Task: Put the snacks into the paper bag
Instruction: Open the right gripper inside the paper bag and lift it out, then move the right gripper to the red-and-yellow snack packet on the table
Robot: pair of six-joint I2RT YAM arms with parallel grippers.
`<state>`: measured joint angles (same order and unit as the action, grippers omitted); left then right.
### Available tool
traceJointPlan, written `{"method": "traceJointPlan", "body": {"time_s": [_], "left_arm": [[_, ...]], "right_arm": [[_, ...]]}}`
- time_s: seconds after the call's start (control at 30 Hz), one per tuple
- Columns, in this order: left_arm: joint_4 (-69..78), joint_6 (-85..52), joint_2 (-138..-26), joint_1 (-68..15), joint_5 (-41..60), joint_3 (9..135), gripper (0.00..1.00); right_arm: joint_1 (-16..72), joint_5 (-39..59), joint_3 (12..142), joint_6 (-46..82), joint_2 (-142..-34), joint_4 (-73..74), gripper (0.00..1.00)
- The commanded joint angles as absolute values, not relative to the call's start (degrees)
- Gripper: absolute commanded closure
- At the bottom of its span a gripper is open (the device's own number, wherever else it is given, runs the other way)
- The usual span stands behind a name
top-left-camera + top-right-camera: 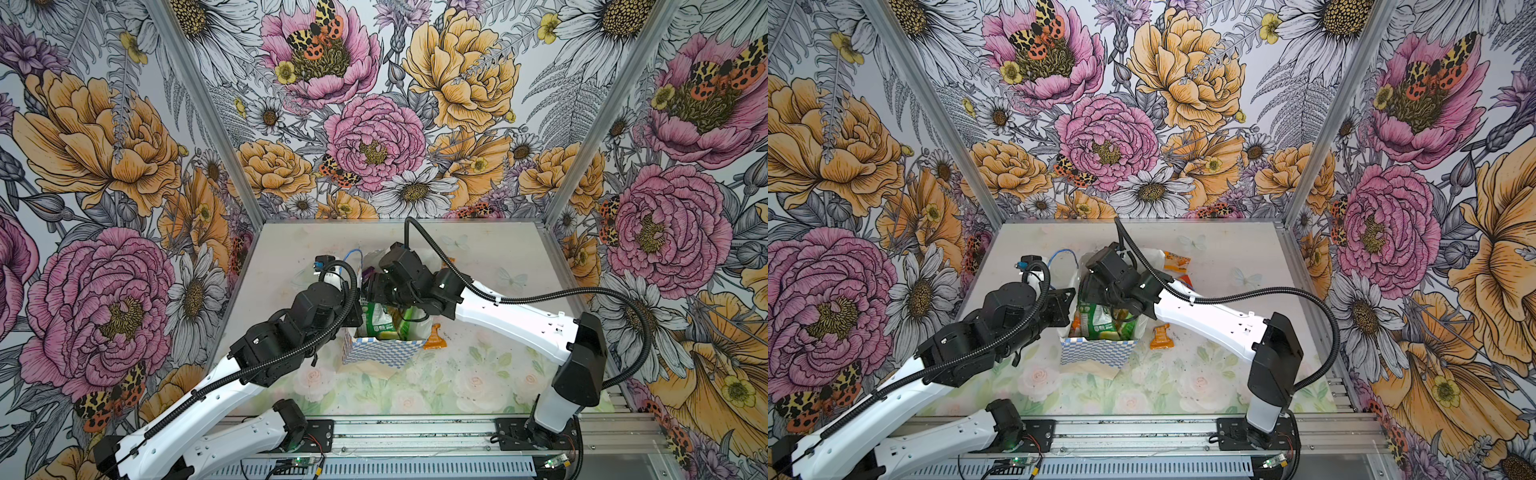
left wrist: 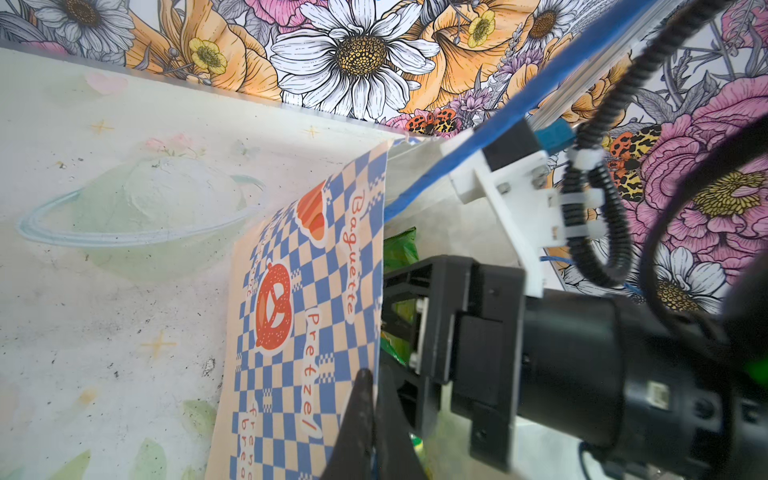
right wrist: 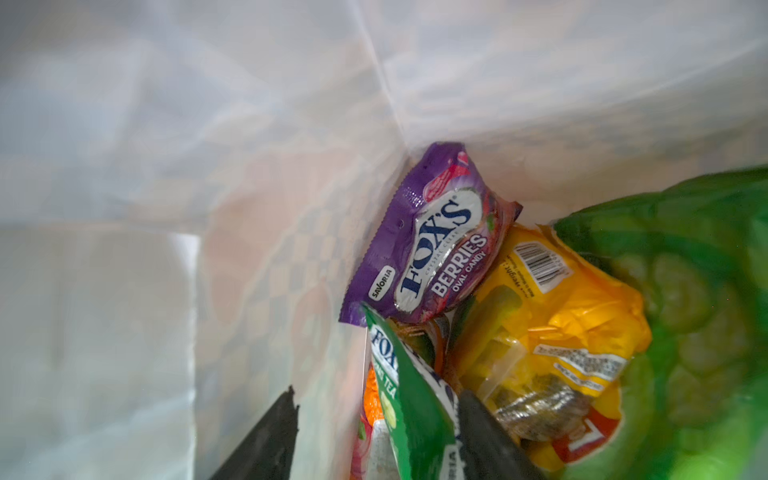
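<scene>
Had left gripper (image 2: 371,384) clamped on paper bag (image 1: 382,352) rim, right gripper (image 3: 378,395) spread inside; orange sachet (image 1: 434,337) just right of bag in a top view, nearer right arm.

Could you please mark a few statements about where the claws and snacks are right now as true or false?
1. The left claw pinches the wall of the paper bag. True.
2. The purple Fox's Berries packet lies outside the bag. False: it sits inside, against the white wall.
3. The right claw hovers over bare tabletop. False: it is down inside the bag, jaws apart.
4. An orange sachet lies on the table beside the bag. True.
</scene>
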<state>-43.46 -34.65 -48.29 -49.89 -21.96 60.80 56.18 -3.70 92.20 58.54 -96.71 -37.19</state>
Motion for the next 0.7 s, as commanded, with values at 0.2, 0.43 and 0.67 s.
{"method": "traceJointPlan", "body": {"time_s": [0.2,0.43,0.67], "left_arm": [[-37.58,-36.05,-46.28,-49.74,-24.08,60.42,1.00],[-37.79,-36.25,-46.23,-49.31,-23.91,60.48,1.00],[-38.50,-36.51,-45.88,-48.96,-23.99,60.03,1.00]], "right_arm": [[54.88,-5.75,94.13,48.58,-83.27,-40.24,0.28],[50.44,-1.69,92.20,46.32,-75.44,-40.87,0.28],[41.69,-6.72,89.21,42.74,-64.15,-45.78,0.26]]}}
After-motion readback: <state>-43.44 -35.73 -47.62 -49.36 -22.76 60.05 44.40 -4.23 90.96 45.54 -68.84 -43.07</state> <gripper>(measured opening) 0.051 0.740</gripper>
